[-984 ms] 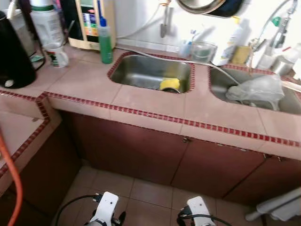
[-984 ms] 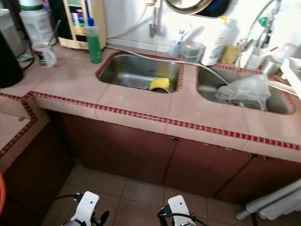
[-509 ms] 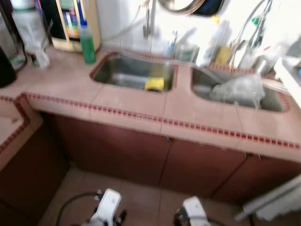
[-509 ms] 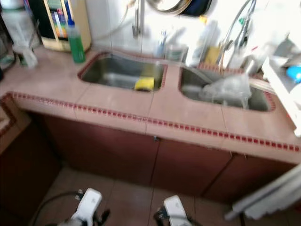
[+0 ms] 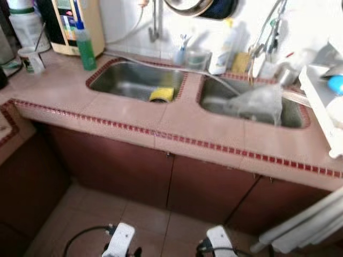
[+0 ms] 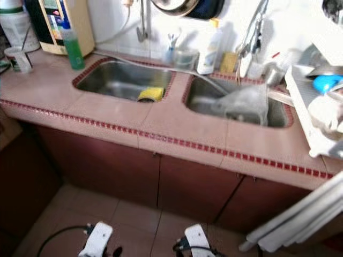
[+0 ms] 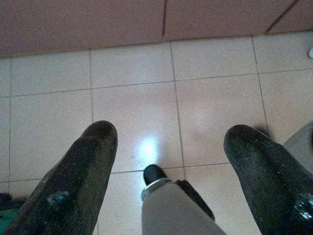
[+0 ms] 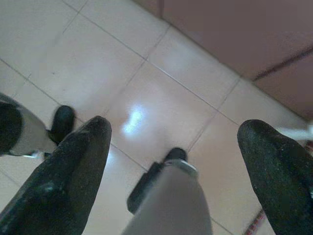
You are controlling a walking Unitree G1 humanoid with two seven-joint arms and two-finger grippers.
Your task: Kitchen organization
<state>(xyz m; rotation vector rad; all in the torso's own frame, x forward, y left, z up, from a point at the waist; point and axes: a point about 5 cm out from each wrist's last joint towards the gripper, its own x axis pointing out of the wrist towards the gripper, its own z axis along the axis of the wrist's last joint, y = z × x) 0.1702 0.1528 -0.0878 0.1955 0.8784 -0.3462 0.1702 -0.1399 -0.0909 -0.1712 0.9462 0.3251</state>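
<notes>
At the far left of the tiled bench (image 5: 64, 88) stand a white mug (image 5: 31, 59) and a green bottle (image 5: 85, 47), the bottle just left of the left sink (image 5: 115, 80). A yellow sponge (image 5: 161, 94) lies in that sink at its near right corner. The right sink (image 5: 292, 113) holds a crumpled clear plastic bag (image 5: 262, 104). A white bottle (image 5: 220, 47) stands behind the strip between the sinks. At the far right edge a white dish rack (image 6: 308, 115) carries something blue (image 6: 325, 83). Low over the pale floor tiles (image 7: 137, 73), both arms hang before the brown cupboard doors (image 5: 209, 187): the left pincer (image 7: 173, 147) and the right pincer (image 8: 173, 142) each have their black fingers spread wide, holding nothing.
</notes>
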